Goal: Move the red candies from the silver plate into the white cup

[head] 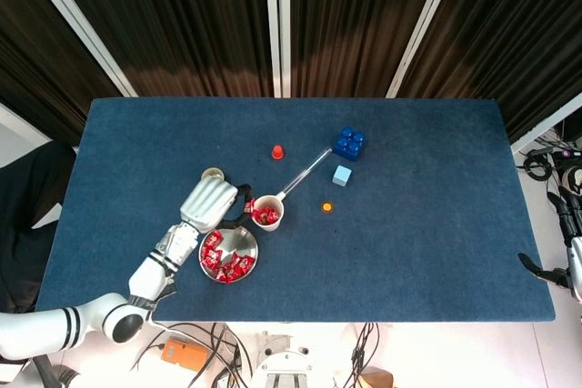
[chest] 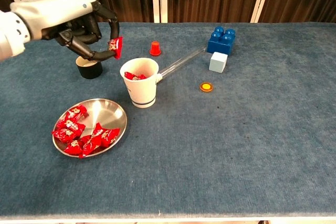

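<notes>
My left hand point(chest: 73, 22) point(head: 207, 203) hovers above the table just left of the white cup point(chest: 139, 82) point(head: 267, 211), pinching one red candy point(chest: 116, 48) point(head: 247, 207) near the cup's rim. The cup holds a few red candies point(chest: 135, 76). In front of it sits the silver plate point(chest: 113, 112) point(head: 244, 242) with several red candies point(chest: 84, 135) point(head: 223, 259) heaped on its left and front. My right hand point(head: 568, 252) hangs off the table's right edge, its fingers spread and holding nothing.
A small dark cup point(chest: 89, 66) stands behind my left hand. A red cone point(chest: 154, 48), a clear tube point(chest: 181, 62), a blue block point(chest: 221, 39), a pale cube point(chest: 218, 62) and an orange disc point(chest: 206, 86) lie behind and right of the white cup.
</notes>
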Controlling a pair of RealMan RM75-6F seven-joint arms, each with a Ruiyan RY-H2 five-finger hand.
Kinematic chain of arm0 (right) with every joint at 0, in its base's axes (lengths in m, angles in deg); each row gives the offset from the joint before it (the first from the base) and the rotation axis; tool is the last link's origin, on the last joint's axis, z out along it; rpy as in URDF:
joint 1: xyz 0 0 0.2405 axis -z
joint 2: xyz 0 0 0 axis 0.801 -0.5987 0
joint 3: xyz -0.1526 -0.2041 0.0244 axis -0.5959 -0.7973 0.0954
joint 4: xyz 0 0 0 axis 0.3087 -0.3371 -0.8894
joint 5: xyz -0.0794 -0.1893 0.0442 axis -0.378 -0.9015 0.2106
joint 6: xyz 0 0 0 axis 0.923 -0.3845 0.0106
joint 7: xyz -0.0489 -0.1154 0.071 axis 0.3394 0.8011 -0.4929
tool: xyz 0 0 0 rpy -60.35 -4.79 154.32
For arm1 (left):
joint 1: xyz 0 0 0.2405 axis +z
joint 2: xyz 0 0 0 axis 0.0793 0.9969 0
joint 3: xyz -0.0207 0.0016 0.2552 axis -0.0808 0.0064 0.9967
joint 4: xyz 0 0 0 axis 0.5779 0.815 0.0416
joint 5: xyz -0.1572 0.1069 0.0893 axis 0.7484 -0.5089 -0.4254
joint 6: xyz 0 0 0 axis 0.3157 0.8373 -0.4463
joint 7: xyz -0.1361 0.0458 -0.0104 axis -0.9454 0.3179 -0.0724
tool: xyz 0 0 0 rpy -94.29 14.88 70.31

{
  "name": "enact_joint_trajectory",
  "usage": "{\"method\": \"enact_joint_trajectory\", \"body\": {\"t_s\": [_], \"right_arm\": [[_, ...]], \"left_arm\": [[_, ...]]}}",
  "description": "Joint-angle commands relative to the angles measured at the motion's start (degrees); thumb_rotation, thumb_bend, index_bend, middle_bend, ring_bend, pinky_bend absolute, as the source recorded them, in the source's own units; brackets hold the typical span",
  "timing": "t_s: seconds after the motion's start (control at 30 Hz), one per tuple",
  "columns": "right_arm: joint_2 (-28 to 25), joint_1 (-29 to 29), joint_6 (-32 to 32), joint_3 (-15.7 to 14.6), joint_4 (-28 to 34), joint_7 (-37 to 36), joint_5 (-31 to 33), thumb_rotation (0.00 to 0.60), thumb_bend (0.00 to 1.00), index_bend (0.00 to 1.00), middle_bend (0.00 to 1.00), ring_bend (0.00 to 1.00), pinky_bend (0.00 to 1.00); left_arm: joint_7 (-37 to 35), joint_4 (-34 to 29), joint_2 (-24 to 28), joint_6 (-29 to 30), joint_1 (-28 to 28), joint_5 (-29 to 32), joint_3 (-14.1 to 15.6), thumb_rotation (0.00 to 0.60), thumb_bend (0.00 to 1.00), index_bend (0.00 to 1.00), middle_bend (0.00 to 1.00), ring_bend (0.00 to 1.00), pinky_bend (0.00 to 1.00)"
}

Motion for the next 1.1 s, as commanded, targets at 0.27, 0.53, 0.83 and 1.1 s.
{"method": "enact_joint_trajectory", "body": {"t_s": [0.27,0.53,0.83,1.1], "right_arm": [[0.38,-0.17,0.89,0.10,-0.91,-0.69,0.60,0.600,0.33,0.00,0.03,0.00,0.00],[0.23,-0.32,0.71,0.27,-0.58,-0.43,0.19,0.600,0.33,0.00,0.03,0.00,0.00],[0.07,-0.81,0.88,0.32,0.16,0.54,-0.57,0.600,0.33,0.00,0.03,0.00,0.00],[0.37,-1.57,1.47,0.30,0.64,1.25,-1.26,0.600,0.33,0.00,0.03,0.00,0.00]], "left_arm": [[4.42,2.45,-4.93,0.31,-2.67,4.63,-0.64,0.570,0.14,0.38,0.94,0.92,0.86],[-0.15,-0.39,-0.65,7.23,1.96,-1.44,2.30,0.574,0.11,0.36,0.94,0.92,0.86],[-2.80,0.89,3.41,10.66,8.51,-5.10,9.72,0.572,0.16,0.39,0.94,0.92,0.86],[0.25,5.01,-0.73,8.19,9.11,-4.86,11.59,0.567,0.17,0.43,0.94,0.92,0.86]]}}
